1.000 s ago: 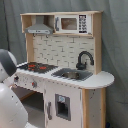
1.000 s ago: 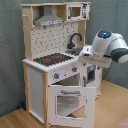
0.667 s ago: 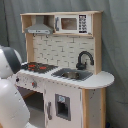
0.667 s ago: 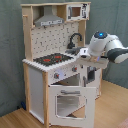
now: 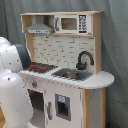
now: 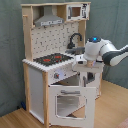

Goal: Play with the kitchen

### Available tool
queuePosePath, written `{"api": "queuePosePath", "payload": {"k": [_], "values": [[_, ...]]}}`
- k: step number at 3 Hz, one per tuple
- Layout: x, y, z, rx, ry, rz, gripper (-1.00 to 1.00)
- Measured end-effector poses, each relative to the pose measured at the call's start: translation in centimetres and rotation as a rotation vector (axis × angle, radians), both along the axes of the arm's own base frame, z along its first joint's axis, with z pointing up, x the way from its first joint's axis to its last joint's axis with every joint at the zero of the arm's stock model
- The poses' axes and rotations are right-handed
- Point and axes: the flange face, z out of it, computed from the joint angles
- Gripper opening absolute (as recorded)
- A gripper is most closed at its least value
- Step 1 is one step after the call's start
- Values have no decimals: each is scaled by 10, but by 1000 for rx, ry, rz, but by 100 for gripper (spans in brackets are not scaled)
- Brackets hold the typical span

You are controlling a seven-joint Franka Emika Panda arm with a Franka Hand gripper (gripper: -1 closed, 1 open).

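My hand (image 6: pixel 89 75) sits at the kitchen (image 5: pixel 65 75) front, grip state unclear. Kitchen's rigid, heavy wood; I'd take the light oven door (image 6: pixel 69 102) by its top edge.

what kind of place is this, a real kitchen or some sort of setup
Probably a lab or studio setup, not a real kitchen: a toy play kitchen stands alone before a grey curtain backdrop on a wood floor, with a robot arm beside it.
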Motion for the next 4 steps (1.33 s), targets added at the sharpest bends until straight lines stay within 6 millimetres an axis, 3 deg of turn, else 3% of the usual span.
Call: {"api": "queuePosePath", "payload": {"k": [2,3,4], "values": [[9,-4,-40,0,100,102,100],[9,-5,-41,-2,103,103,-100],[8,-22,-65,-40,139,94,-100]]}}
